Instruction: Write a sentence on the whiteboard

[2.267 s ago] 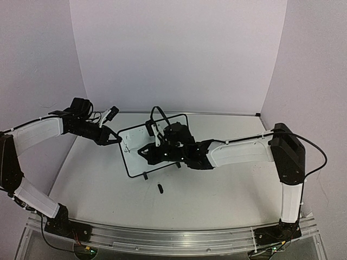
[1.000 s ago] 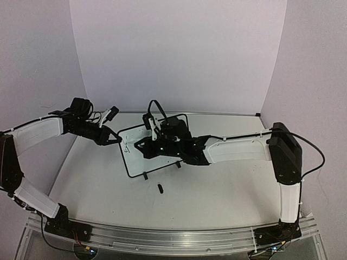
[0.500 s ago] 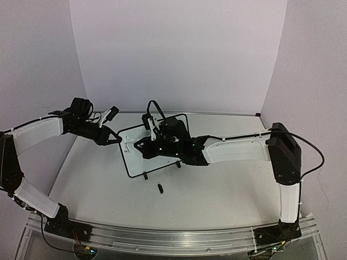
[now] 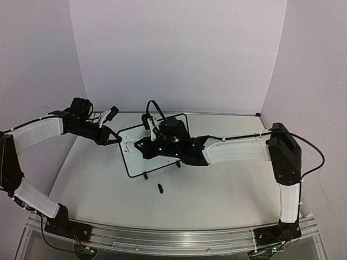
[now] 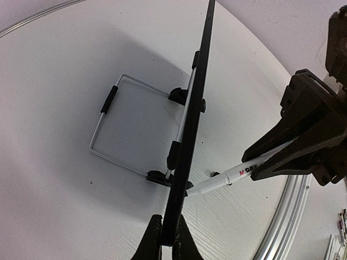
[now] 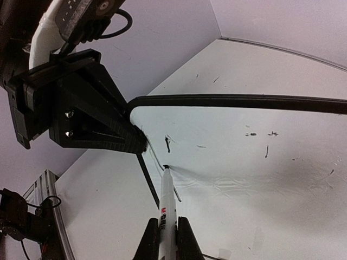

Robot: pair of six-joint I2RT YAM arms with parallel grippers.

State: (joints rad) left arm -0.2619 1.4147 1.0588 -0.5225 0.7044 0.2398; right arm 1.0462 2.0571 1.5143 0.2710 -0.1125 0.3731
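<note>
Whiteboard, small rectangular white whiteboard [image 4: 135, 162] with thin black frame and rounded corners, stands left of centre on the white table [image 4: 227, 189], propped on its black feet and a bent grey wire stand [image 5: 108, 130] behind it. Left gripper [image 4: 115, 139] is pinched shut on the frame at the board's left edge; the left wrist view shows the board edge-on with both fingers [image 5: 154, 238] clamped on the frame. Right gripper [image 6: 168, 233] is closed on a slim white plastic marker [image 6: 167, 195], held around mid-barrel, tip on or just at the board face near the left edge; contact can't be confirmed. Sentence barely started: only a few short dark strokes [image 6: 167, 143] beside the tip, no readable letters, rest of the face blank apart from faint specks. Small black piece [image 4: 160, 188] lies on the table just in front of the board, maybe the marker cap, too small to tell. Handling guess: board looks light, thin and stiff, so pen pressure could tip it back or slide it on its feet; the face is smooth and slippery, so take it by the frame edge, as the left claw does. Marker barrel is smooth and narrow, could twist in the jaws; a mid-barrel grip and light pressure look safest.
</note>
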